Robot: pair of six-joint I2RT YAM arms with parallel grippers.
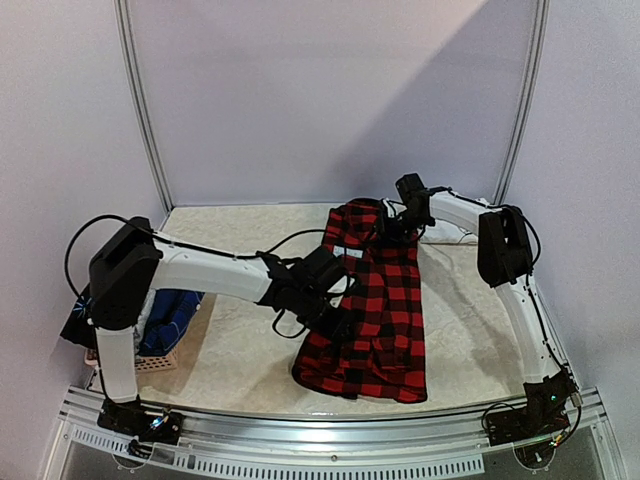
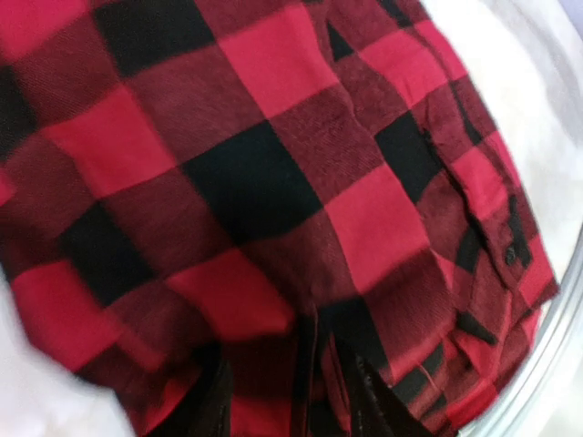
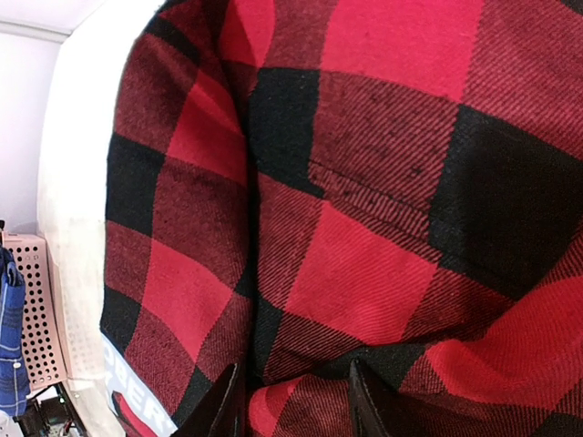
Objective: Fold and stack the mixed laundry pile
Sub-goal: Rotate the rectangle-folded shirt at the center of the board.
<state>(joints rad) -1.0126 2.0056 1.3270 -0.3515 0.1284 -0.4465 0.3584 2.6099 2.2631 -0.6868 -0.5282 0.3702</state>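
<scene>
Cream textured table [image 1: 240, 350] spans the scene. Over its middle and right hangs the red-black plaid flannel shirt [image 1: 385, 320]. It looks soft, limp and light, and likely sags wherever it is unsupported. At the table's left edge sits a small pinkish perforated basket [image 1: 150, 362] holding blue plaid cloth [image 1: 175, 310]. The right gripper [image 3: 291, 405] is partly open at a fold at the shirt's far top, the left gripper [image 2: 291, 401] on its left edge. Seams or hems should give the firmest hold.

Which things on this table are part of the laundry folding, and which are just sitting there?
Part of the job: red-black plaid shirt; blue plaid garment.
Just sitting there: pinkish basket holding that blue garment.
</scene>
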